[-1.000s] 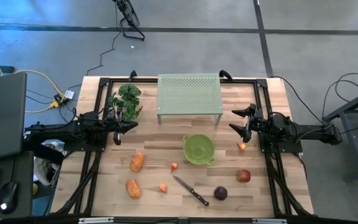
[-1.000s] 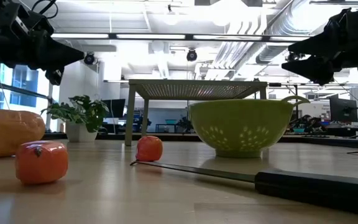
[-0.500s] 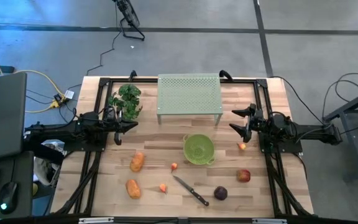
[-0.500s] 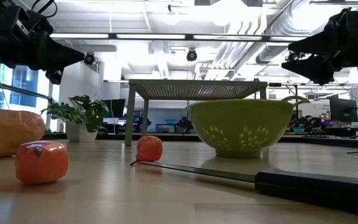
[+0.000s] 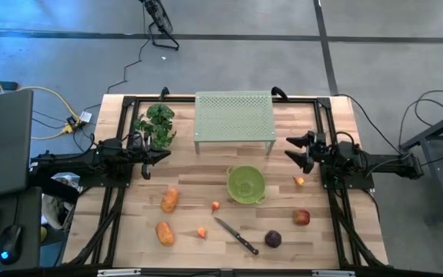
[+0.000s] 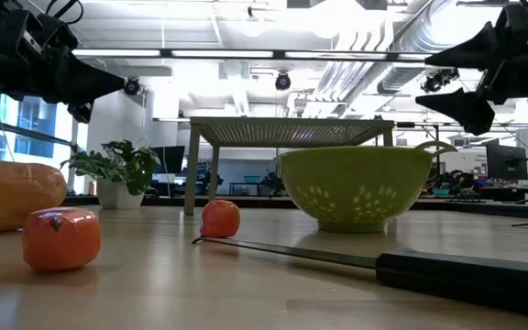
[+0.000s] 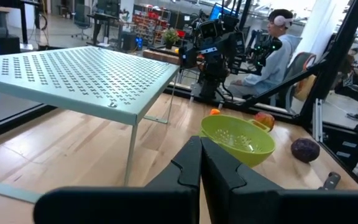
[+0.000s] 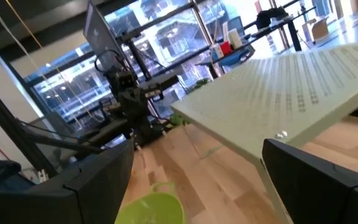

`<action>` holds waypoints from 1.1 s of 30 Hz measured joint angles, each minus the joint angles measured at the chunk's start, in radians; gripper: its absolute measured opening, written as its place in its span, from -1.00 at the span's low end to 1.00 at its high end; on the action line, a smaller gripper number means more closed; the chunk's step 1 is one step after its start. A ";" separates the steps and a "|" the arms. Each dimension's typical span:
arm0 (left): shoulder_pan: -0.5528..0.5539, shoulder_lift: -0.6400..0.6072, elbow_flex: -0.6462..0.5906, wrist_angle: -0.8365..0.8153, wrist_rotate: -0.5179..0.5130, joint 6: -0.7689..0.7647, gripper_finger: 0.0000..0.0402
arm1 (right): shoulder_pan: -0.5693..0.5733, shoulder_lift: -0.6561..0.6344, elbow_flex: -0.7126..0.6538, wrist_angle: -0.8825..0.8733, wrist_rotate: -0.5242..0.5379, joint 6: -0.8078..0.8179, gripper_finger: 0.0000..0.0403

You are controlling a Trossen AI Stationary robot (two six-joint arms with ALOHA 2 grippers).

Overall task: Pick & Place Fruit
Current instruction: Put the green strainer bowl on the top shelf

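The fruit lies loose on the table: two orange oblong pieces [image 5: 170, 200] [image 5: 164, 232], a red apple [image 5: 301, 218], a dark purple round one [image 5: 273, 239], and tiny red-orange ones [image 5: 215, 205] [image 5: 201, 231] [image 5: 299, 181]. My left gripper [image 5: 160, 156] hangs shut above the table's left side, beside the leafy bunch; its wrist view shows the fingers closed [image 7: 201, 163]. My right gripper [image 5: 291, 149] hovers open above the right side, its fingers spread wide [image 8: 197, 186], a little toward the far edge from the nearest tiny fruit. Neither touches anything.
A green colander [image 5: 246, 185] stands mid-table. A perforated pale green shelf [image 5: 234, 117] stands on legs at the far edge. A black-handled knife [image 5: 235, 235] lies near the front. A green leafy bunch [image 5: 156, 123] sits far left. A person sits beyond the table [image 7: 278, 43].
My right gripper has risen a little and turned about its wrist, so its two fingers now stand one above the other in the low view. The left arm and all the fruit have kept still.
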 joint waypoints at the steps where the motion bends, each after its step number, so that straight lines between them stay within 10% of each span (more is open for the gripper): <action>1: 0.000 0.000 0.000 0.000 0.000 -0.006 -0.98 | 0.000 0.000 0.000 0.010 0.000 0.000 0.74; 33: 0.000 0.000 0.034 -0.025 0.002 -0.058 -0.98 | 0.000 0.000 0.006 0.521 0.000 -0.035 0.74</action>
